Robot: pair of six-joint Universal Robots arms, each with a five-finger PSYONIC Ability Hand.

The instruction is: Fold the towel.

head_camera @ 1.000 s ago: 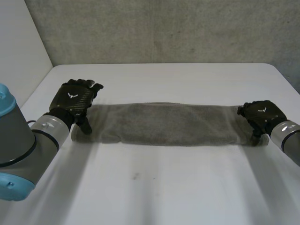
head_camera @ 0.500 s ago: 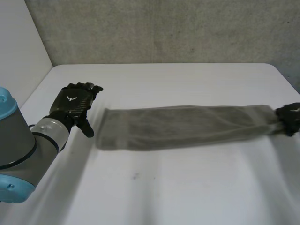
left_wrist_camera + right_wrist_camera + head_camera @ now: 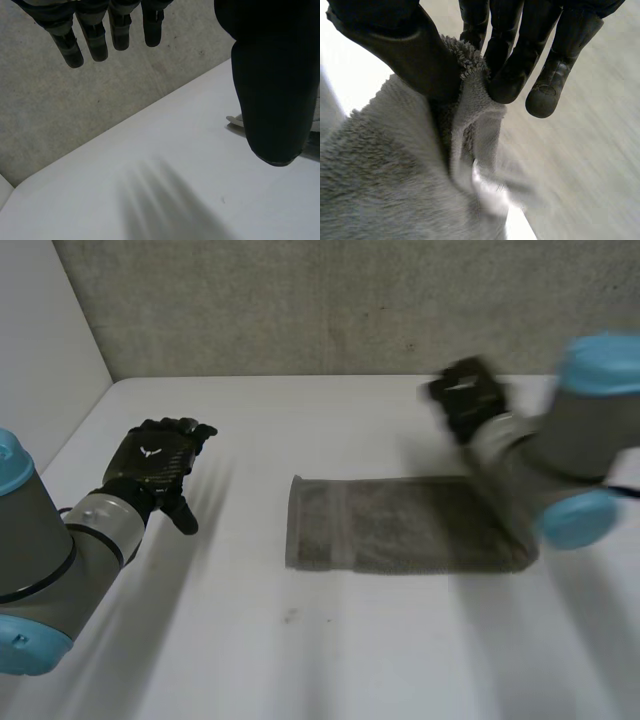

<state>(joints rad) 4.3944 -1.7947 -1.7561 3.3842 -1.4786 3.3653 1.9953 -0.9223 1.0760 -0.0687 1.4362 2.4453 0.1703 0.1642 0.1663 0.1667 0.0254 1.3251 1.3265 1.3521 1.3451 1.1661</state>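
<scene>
Pinching towel [image 3: 385, 180] — right hand [image 3: 515, 55], left hand [image 3: 150, 462] relaxed

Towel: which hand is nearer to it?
Right. The right hand pinches one end of the towel; the left hand hangs open above the table, apart from the towel's other end.

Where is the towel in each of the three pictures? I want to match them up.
Head view: the towel lies on the white table, its right end under the right arm.
Left wrist view: a small pale corner, probably the towel, peeks out beside the left hand's thumb.
Right wrist view: the towel is pinched between the right hand's thumb and fingers.
Shared landmark: the white table.
</scene>
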